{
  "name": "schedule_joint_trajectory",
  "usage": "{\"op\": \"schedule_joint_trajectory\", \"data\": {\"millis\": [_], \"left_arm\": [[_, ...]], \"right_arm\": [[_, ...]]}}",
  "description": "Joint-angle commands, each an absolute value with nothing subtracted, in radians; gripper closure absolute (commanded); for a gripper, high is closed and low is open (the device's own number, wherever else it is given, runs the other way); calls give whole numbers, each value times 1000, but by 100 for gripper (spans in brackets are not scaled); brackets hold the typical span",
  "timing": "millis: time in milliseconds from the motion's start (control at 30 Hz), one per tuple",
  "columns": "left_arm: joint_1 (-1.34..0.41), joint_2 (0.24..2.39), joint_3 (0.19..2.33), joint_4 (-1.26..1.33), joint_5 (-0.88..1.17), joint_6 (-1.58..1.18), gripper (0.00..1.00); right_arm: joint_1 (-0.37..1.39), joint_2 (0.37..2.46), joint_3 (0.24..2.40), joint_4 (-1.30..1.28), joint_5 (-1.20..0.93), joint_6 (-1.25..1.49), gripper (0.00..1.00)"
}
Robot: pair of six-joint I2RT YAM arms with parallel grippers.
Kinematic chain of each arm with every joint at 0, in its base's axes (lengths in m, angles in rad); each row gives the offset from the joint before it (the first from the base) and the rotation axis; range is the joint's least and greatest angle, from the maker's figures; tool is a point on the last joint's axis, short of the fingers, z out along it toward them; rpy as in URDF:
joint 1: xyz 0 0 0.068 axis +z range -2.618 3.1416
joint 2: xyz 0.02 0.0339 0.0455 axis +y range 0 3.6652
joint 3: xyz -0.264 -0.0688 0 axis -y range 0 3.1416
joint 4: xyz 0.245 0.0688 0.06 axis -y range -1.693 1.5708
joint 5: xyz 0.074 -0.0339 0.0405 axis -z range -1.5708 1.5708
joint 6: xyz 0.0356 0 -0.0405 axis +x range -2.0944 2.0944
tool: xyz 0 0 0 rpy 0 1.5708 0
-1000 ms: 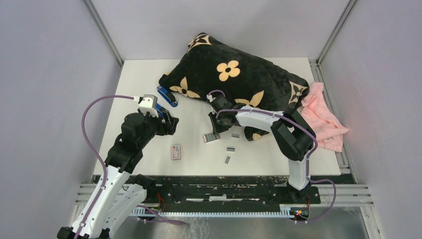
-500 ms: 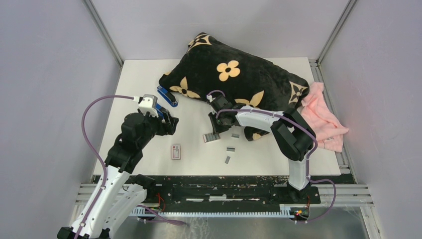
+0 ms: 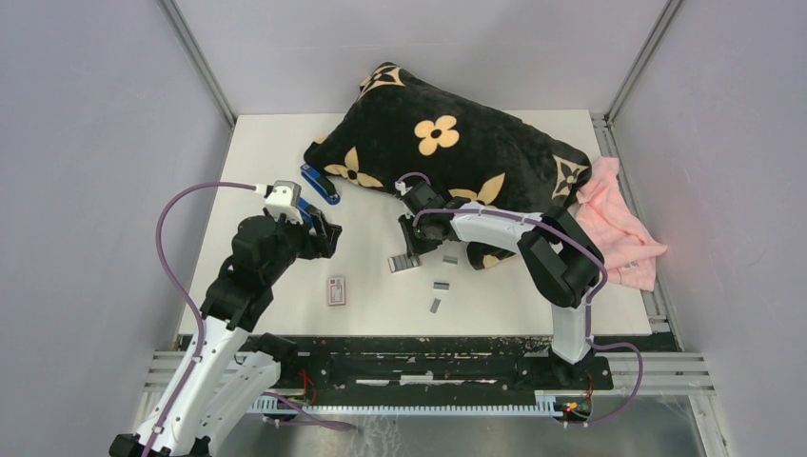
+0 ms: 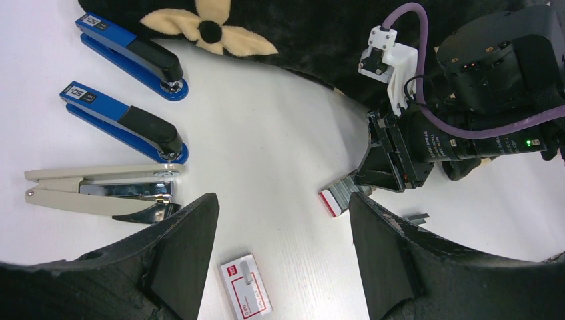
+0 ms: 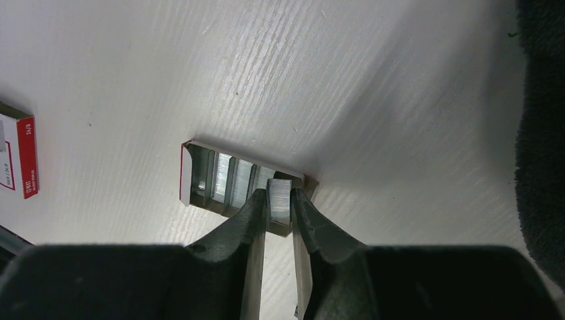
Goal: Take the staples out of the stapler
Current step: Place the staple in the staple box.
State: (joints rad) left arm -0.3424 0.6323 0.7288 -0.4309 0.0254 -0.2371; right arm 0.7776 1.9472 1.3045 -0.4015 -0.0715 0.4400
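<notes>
I'm holding my left claw wide and empty, the beige stapler lying to its left (apparently opened for unloading). My right claw is pinching a staple strip narrowly, just over the open tray, probably for stowing.

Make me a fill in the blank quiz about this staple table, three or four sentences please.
The jaws of the right gripper pinch a strip of ___ at the lidless box. The jaws of the left gripper stand ___, holding nothing. ___ blue staplers lie beside the beige stapler. The cloth beside the pillow is ___.
Missing words: staples, open, two, pink.
</notes>
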Motion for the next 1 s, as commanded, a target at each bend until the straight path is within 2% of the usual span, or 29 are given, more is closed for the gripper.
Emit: {"op": "schedule_joint_trajectory", "data": {"millis": [0,467,967], "left_arm": [[-333,623,726,-371,21,-187,21],[-334,624,726,-371,21,-187,21],[-331,623,726,-371,20,-186,21]], "right_arm": [[774,1940,1307,-397,-80,437,74],[772,1925,1310,-411,-85,433,73],[766,1907,1300,-428,-94,436,79]]}}
